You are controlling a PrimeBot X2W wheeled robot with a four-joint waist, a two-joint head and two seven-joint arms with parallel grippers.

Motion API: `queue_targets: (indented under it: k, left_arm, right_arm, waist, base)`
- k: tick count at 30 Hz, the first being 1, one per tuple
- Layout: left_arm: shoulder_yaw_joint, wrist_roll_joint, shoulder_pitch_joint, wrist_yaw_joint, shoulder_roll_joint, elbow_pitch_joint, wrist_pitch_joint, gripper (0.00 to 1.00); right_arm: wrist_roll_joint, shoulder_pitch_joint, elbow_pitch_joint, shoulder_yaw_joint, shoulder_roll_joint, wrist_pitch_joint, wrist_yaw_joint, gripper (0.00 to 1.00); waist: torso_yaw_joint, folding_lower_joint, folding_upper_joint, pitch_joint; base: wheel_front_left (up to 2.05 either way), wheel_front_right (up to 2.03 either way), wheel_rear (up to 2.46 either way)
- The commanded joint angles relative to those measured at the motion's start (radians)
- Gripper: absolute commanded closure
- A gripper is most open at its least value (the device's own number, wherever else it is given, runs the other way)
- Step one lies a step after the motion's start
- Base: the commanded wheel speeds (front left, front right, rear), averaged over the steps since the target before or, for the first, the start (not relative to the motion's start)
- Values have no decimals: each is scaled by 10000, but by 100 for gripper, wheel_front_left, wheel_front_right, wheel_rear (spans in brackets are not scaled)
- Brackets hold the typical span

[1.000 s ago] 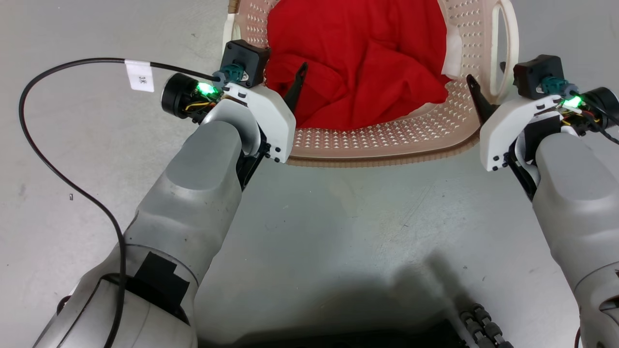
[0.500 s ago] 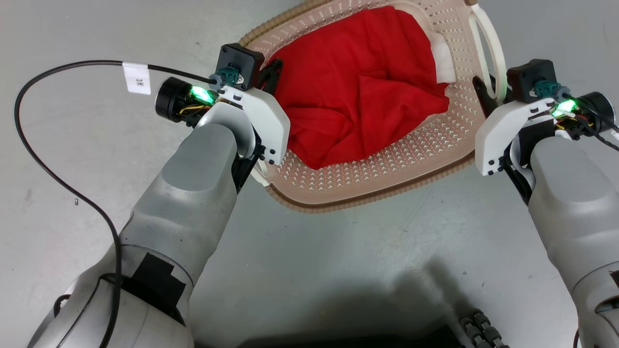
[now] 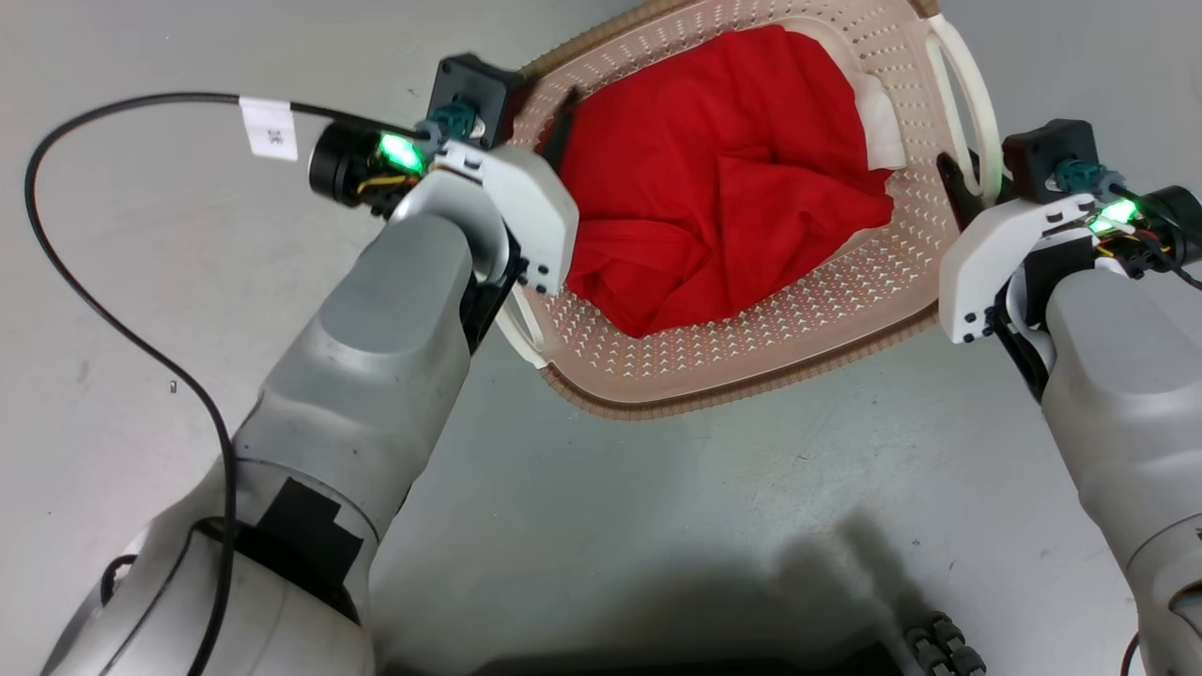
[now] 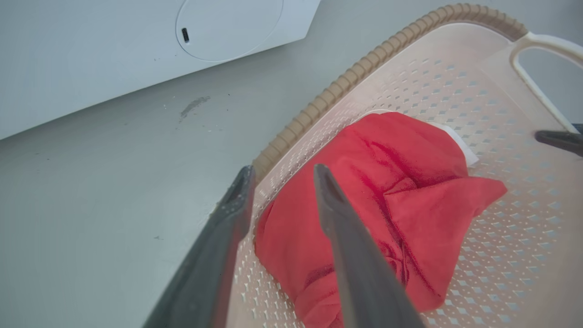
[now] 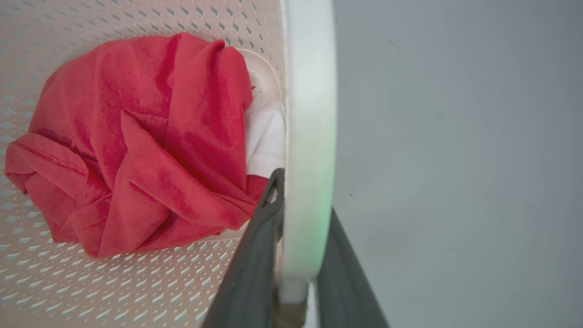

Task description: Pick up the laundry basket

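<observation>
**Cream-white perforated plastic laundry basket (image 3: 808, 296) between two grippers**

The rounded basket, with its brown woven-look rim, sits skewed over the grey floor (image 3: 657, 507) between the forearms; whether it touches the floor I cannot tell. A crumpled red cloth (image 3: 732, 207) and a white cloth (image 3: 878, 99) lie inside. The right gripper (image 5: 303, 200) pinches the white loop handle (image 5: 309, 114), one finger on each face. The left gripper (image 4: 282, 182) hovers above the opposite end, fingers narrowly apart.
</observation>
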Motion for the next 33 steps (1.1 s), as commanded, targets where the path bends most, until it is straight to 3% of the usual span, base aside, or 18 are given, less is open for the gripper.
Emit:
queue_targets:
  k: [1, 6, 11, 33]
  left_arm:
    - [32, 96, -195, 110, 69, -188, -68, 0]
    - [371, 202, 121, 404, 439, -1164, -71, 0]
    - [682, -29, 749, 372, 726, -1565, -64, 0]
    - [936, -1021, 2206, 389, 563, -1284, 371, 0]
  right_arm:
    - [44, 42, 20, 31, -49, -35, -10, 100]
    - [91, 52, -13, 18, -108, -35, -10, 100]
    - [113, 173, -48, -49, -202, -35, -10, 100]
    - [-27, 172, -161, -164, -89, -33, -10, 100]
  waist:
    - [59, 0, 0, 25]
    - [148, 0, 0, 9]
    - [243, 0, 0, -96]
    - [165, 0, 0, 30]
  base:
    - [0, 0, 0]
    - [0, 0, 0]
    - [0, 0, 0]
    - [0, 0, 0]
